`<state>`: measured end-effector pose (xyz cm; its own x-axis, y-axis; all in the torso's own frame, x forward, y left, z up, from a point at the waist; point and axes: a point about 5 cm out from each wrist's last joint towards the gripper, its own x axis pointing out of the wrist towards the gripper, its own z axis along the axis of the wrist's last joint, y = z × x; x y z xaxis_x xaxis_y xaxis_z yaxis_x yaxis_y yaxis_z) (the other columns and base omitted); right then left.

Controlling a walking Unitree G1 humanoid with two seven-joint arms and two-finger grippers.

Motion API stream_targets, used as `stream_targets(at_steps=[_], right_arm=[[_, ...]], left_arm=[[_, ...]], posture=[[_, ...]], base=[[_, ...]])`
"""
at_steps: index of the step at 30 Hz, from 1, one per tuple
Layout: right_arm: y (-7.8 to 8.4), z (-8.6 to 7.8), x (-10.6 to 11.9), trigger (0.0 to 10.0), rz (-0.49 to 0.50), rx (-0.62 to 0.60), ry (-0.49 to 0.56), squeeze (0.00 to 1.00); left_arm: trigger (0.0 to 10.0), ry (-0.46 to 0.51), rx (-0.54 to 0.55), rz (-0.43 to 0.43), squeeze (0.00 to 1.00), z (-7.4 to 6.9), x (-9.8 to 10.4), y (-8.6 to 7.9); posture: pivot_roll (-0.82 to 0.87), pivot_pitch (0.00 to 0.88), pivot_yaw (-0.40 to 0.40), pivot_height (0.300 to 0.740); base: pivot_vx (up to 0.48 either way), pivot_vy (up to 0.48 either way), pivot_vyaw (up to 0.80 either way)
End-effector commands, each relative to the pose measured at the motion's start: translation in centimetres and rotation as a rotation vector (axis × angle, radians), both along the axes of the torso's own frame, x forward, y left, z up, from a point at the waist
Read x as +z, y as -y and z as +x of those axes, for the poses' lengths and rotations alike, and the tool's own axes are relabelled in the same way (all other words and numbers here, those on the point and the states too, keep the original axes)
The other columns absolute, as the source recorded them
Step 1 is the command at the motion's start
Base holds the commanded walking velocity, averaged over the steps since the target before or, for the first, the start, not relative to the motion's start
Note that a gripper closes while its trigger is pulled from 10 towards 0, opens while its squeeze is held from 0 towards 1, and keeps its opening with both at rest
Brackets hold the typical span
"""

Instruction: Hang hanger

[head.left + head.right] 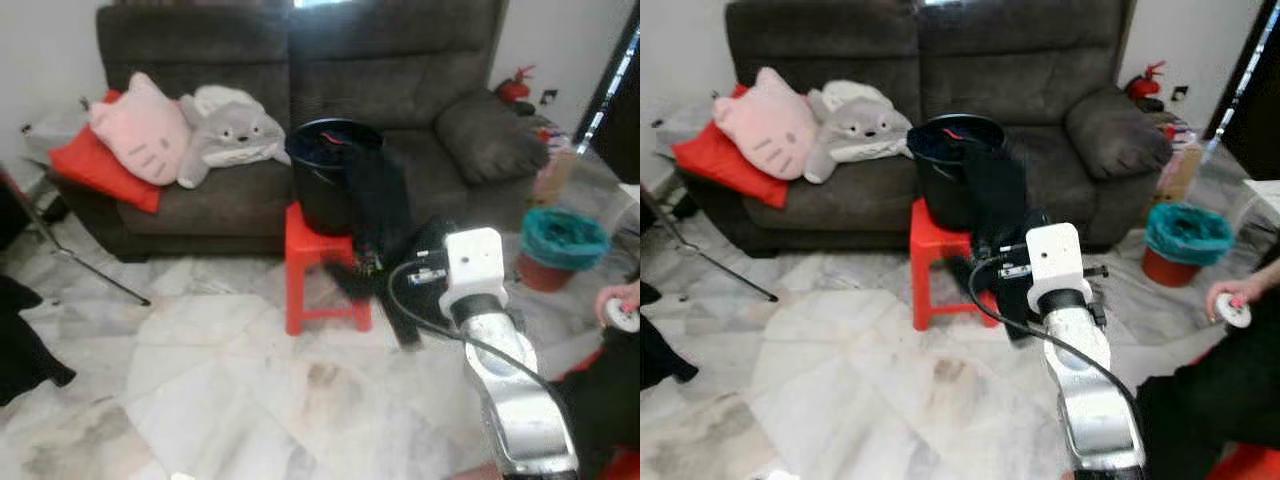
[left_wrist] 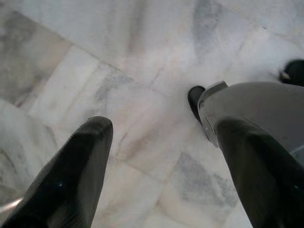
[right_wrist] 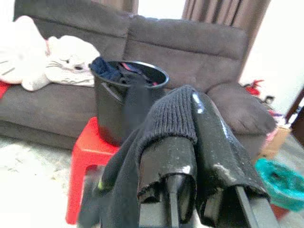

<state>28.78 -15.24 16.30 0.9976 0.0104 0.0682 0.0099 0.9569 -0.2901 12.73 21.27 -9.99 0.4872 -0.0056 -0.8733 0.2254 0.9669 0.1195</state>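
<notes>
I am holding a dark knitted cloth in my right gripper; its two black fingers are pinching the cloth, and the cloth is draped over them. I am lifting it up beside the black bucket, which is sitting on the red stool in front of the sofa; I am not seeing a hanger anywhere, so I am guessing this is the picking-up step. Next I am going to need a hanger or a rail. My left gripper is hanging over the marble floor, spread wide and holding nothing. I am counting one bucket, one stool, two plush toys, one red cushion, and one teal bin; a person's hand is on my right.
</notes>
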Motion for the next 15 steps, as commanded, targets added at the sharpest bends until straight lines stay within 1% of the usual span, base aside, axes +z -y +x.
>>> stream_targets(at_steps=[1,5,8,11,15], right_arm=[[0.0,0.0,0.2,10.0,0.000,-0.003,0.014,0.00],[0.0,0.2,0.1,10.0,0.009,-0.007,0.014,0.00],[0.0,0.3,-0.3,10.0,0.036,-0.027,0.015,0.00],[0.1,0.2,-0.6,10.0,0.043,-0.037,0.011,0.00],[0.7,0.1,-1.3,10.0,0.056,-0.076,0.002,0.00]], left_arm=[[10.0,-0.006,-0.010,0.005,0.00,0.2,0.0,0.3],[10.0,-0.007,-0.014,0.004,0.00,0.3,-0.1,0.6],[10.0,-0.008,-0.015,0.004,0.00,0.3,-0.1,0.8],[10.0,-0.007,-0.014,0.004,0.00,0.3,-0.1,0.8],[10.0,0.001,-0.002,0.011,0.00,0.4,0.0,0.4]], posture=[[-0.17,0.000,0.052,0.740],[-0.17,0.000,0.054,0.740],[-0.17,0.000,0.056,0.740],[-0.17,0.000,0.059,0.740],[-0.17,0.000,0.066,0.740]], base=[[0.000,0.000,0.00],[0.000,0.000,0.00],[0.000,0.000,0.00],[0.000,0.000,0.00],[0.000,0.000,0.00]])
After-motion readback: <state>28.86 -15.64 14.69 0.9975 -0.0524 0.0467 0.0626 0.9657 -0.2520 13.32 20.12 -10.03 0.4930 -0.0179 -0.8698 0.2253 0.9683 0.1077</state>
